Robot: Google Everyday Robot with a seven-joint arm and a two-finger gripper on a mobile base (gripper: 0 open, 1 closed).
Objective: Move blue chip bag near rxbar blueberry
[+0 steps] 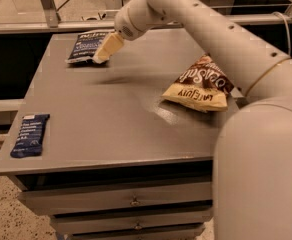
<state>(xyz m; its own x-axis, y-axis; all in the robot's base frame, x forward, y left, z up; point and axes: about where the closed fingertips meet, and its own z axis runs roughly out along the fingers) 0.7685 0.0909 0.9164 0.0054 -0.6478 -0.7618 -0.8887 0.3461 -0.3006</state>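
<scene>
Your claw sits at the right edge of the blue chip bag, far left on the counter. It is gripping nothing, though you cannot tell whether it is open or closed. The rxbar blueberry lies well apart, so grasp and carry both remain.

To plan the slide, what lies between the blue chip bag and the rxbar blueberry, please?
Only bare table from blue chip bag to rxbar blueberry, in the camera view; claw at the bag's edge.

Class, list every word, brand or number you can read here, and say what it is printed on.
"Sea Salt": brown-and-yellow chip bag, upside down.
"LATE JULY": same bag, yellow end.
White lettering on the blue chip bag: too blurred.
Text on the rxbar blueberry: too small.
The gripper, at the blue chip bag's right edge: none.
</scene>
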